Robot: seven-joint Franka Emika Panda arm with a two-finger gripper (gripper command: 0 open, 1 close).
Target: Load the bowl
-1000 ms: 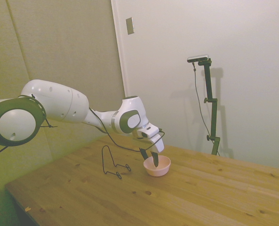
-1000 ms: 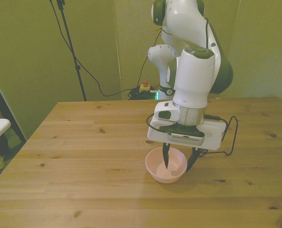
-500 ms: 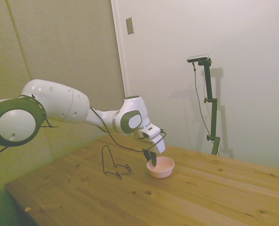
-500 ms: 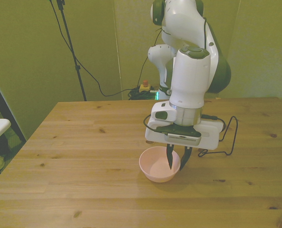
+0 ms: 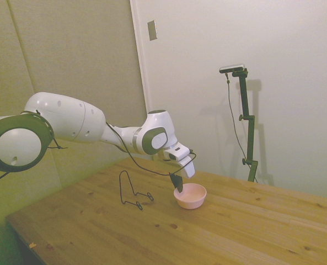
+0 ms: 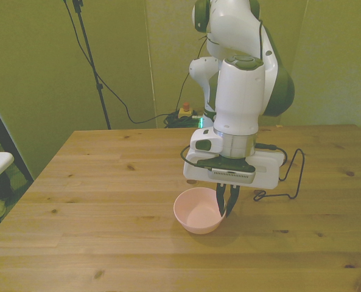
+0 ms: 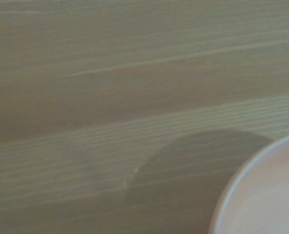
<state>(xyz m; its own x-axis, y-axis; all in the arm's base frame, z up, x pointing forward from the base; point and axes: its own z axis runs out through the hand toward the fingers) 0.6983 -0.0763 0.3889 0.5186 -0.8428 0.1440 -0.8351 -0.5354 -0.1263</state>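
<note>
Wooden table (image 6: 107,182) carries the pink bowl (image 6: 195,213), its rim seemingly pinched by the nearly closed claw (image 6: 226,210).

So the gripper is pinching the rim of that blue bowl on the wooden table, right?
Not quite: the bowl is pale pink, not blue, as the front view shows. The rest holds: the gripper is pinching its rim, over the wooden table.

A robotics lab: a white robot arm (image 6: 241,103) at a bare wooden table (image 6: 107,182); plain padded walls (image 5: 69,55); trailing cables (image 6: 116,97).
</note>
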